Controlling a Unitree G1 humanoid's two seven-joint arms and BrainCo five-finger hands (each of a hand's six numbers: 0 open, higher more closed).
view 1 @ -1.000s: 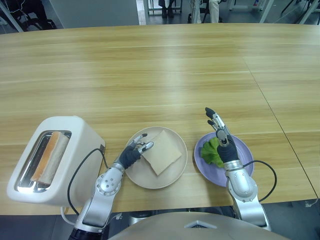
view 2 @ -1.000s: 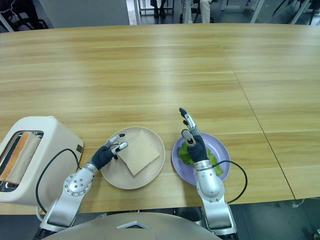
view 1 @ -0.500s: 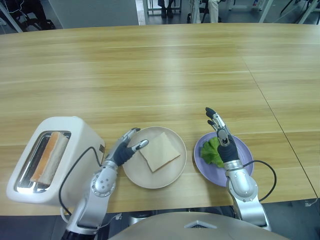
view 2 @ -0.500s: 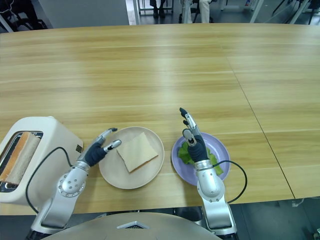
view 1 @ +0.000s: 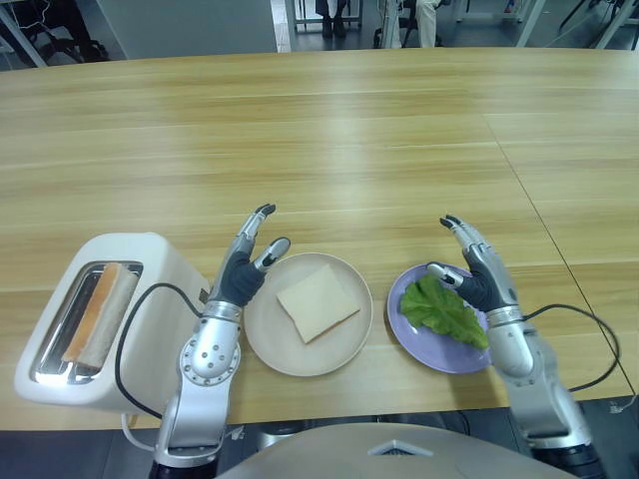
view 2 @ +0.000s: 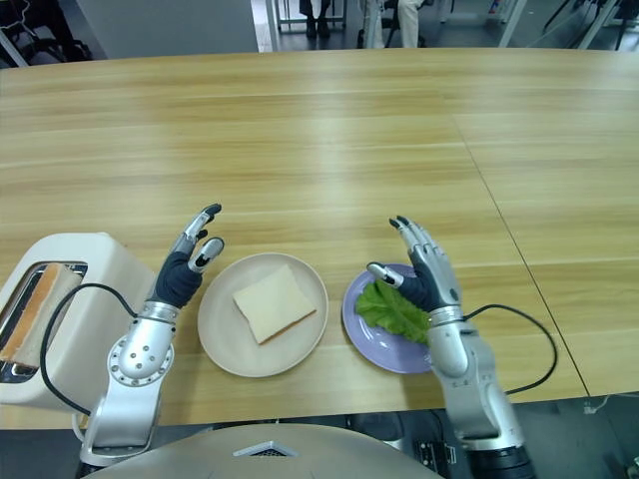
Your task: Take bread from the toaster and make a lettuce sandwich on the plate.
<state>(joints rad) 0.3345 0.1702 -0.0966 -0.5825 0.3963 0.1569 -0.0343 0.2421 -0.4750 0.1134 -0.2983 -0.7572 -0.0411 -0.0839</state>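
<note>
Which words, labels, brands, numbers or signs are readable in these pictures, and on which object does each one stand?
None: no text can be read. The toaster, the beige plate, the purple plate and the table show no legible word, number or sign.

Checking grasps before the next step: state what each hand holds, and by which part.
Nothing. The left hand is open beside the bread plate; the right hand is open beside the lettuce.
</note>
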